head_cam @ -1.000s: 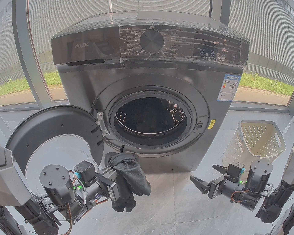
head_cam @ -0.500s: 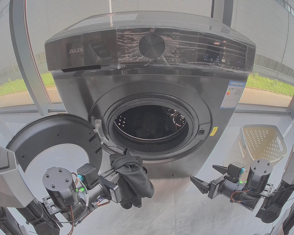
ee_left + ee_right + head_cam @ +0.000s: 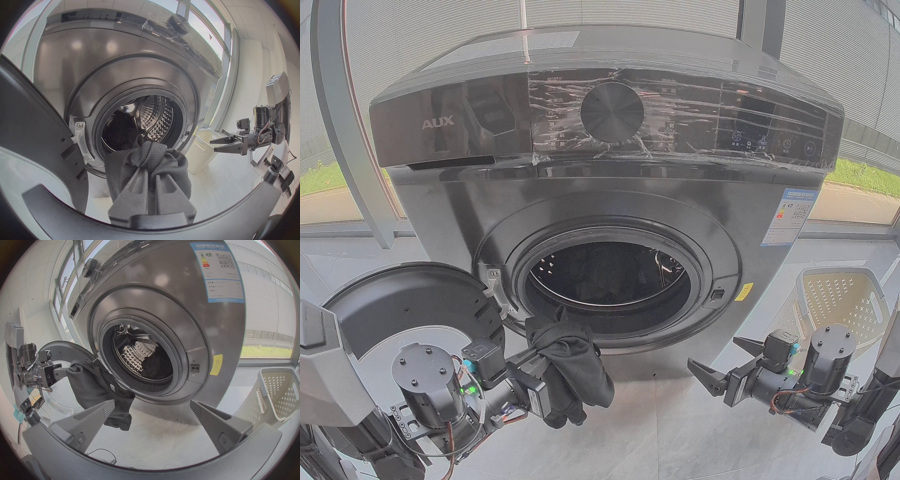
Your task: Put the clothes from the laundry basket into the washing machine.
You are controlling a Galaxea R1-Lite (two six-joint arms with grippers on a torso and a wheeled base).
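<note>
One dark garment hangs bunched at the lower lip of the washing machine opening, pinched between the two fingers of the left gripper. One more dark heap of clothes lies inside the machine's drum. Its one round door stands swung wide at its left. The right gripper hovers low before the machine's right front, fingers spread. One cream laundry basket sits just beside its right side.

Black cylindrical wrist motors with screws, brown cables, green lights; left gripper and right gripper have black wedge fingers.
</note>
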